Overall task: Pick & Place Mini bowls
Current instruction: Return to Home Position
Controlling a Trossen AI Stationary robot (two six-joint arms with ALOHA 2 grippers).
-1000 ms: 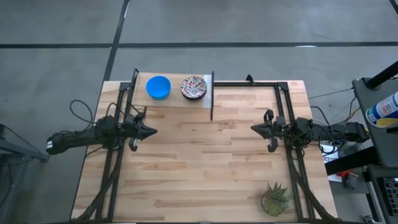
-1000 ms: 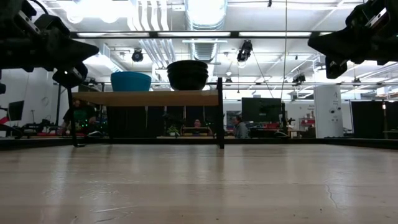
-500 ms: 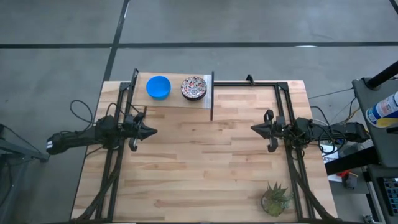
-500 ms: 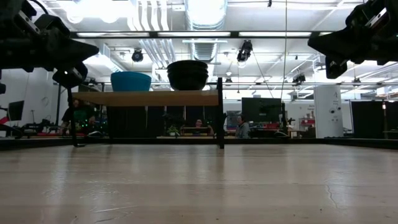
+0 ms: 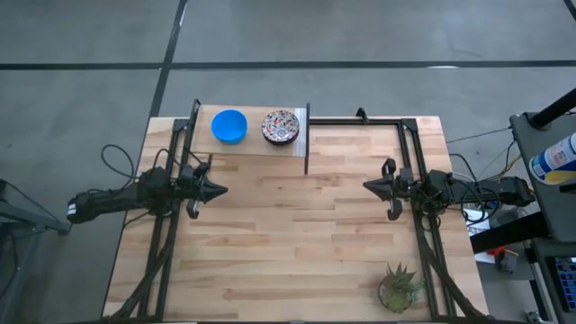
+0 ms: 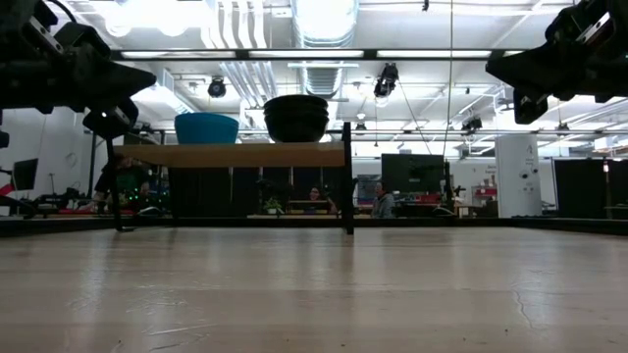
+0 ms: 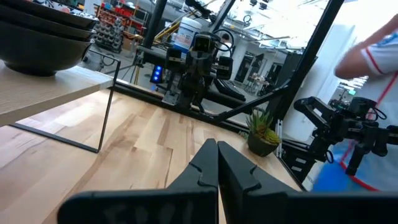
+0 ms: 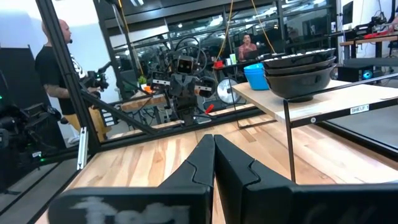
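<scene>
A grey concrete floor [image 5: 360, 36] crossed by dark seams surrounds the pale wood-plank table [image 5: 297, 243]. The low view looks into a workshop hall. Bright strip lights [image 6: 324, 54] and pale ducts [image 6: 233, 34] run along its ceiling, and people [image 6: 378, 201] sit far off near a dark screen [image 6: 412, 172].

Blue bowl stack [image 5: 229, 126]: count beyond telling from above

Low view, room beyond the tabletop [image 6: 314, 294]. The standing person [image 6: 110, 181], seen far behind and below the left claw [image 6: 147, 76], has shifted slightly within 1 second. The seated person [image 6: 383, 201], farther toward the right claw [image 6: 493, 65], has moved a little sideways.
</scene>
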